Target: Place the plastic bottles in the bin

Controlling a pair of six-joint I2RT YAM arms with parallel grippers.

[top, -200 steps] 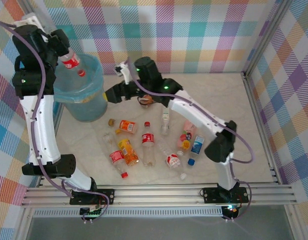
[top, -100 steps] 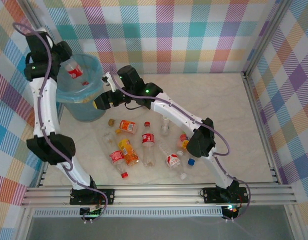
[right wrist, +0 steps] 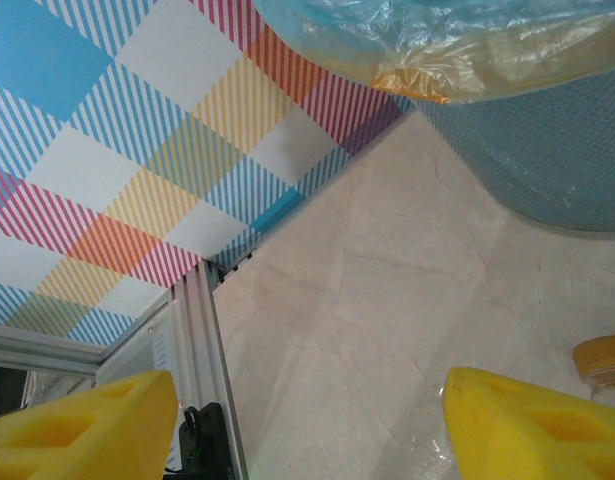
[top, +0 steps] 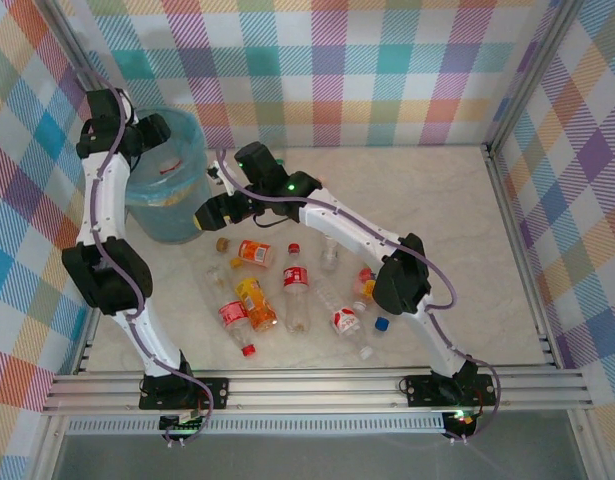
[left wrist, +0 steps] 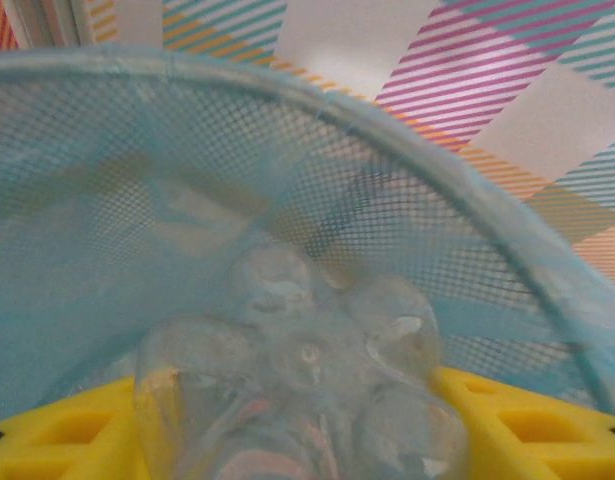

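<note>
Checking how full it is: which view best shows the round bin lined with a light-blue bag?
Top external: the round, light-blue-lined bin shows nearly whole, rim and inside. Left wrist gives its mesh wall and rim close up; right wrist, an edge of bag and wall.

The bin (top: 177, 222) stands at the far left of the worktop (top: 457, 220). The left hand (top: 152, 135) hangs over its far rim, with a plastic bottle (left wrist: 297, 390) between its fingers. The right hand (top: 205, 215) sits just right of the bin, well above the worktop. The other plastic bottles (top: 294, 290) lie scattered mid-worktop, nearer and right of the bin.
</note>
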